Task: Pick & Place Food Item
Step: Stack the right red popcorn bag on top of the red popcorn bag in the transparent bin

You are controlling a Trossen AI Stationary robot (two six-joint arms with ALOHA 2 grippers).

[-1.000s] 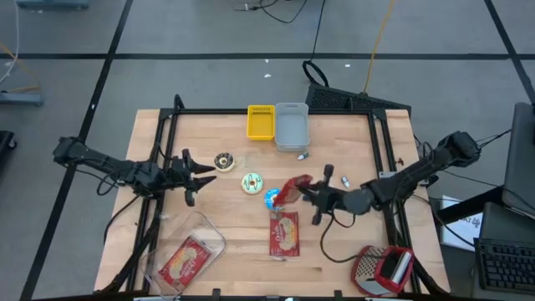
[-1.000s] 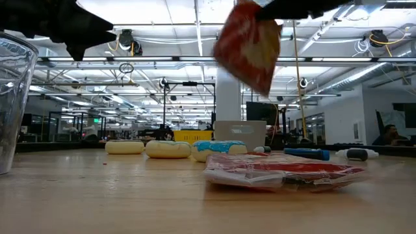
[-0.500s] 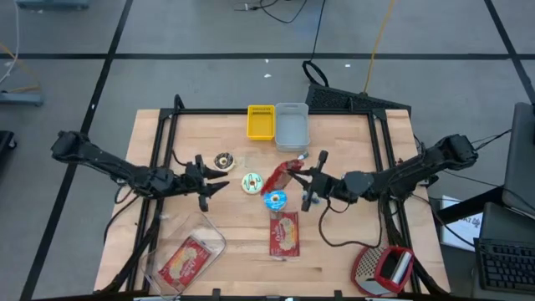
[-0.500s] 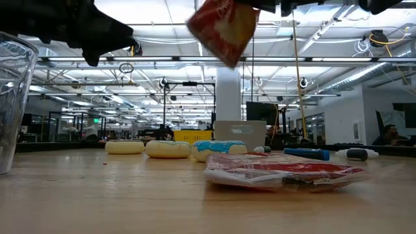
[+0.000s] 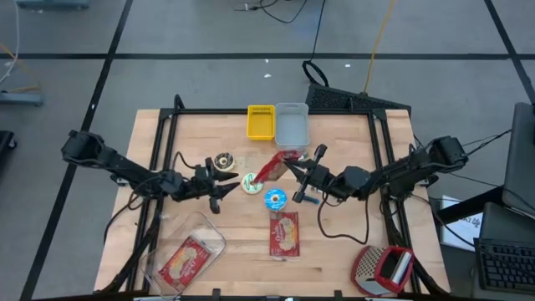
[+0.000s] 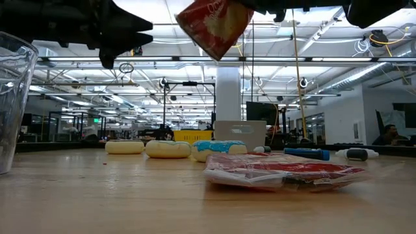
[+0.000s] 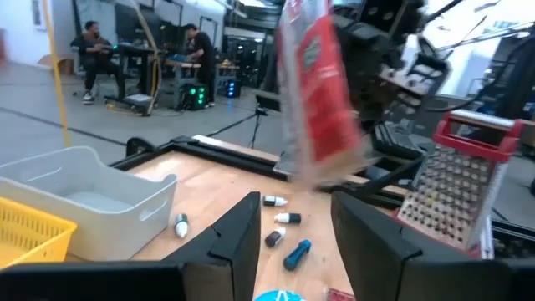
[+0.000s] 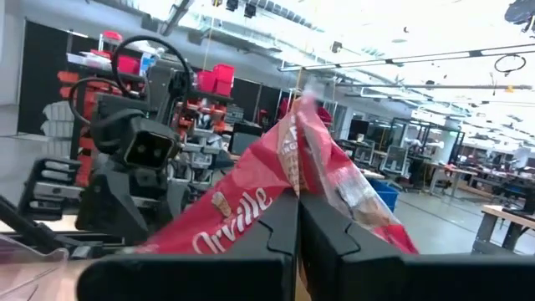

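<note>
- My right claw pinches the red snack bag, now carried further over, above the bench near the gray bin.
- My left claw, fingers apart and empty, has moved closer to the bag.

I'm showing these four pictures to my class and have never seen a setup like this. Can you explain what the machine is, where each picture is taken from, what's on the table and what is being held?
It is a robot with two dark jointed arms at a wooden table. One camera looks straight down, one sits level with the tabletop, and one rides on each wrist. The right gripper is shut on a red crinkly snack bag, held in the air. The left gripper is open and holds nothing, facing that bag. On the table lie a yellow basket, a grey plastic bin, three small round frosted doughnuts, a second flat red packet and a clear plastic container.
</note>
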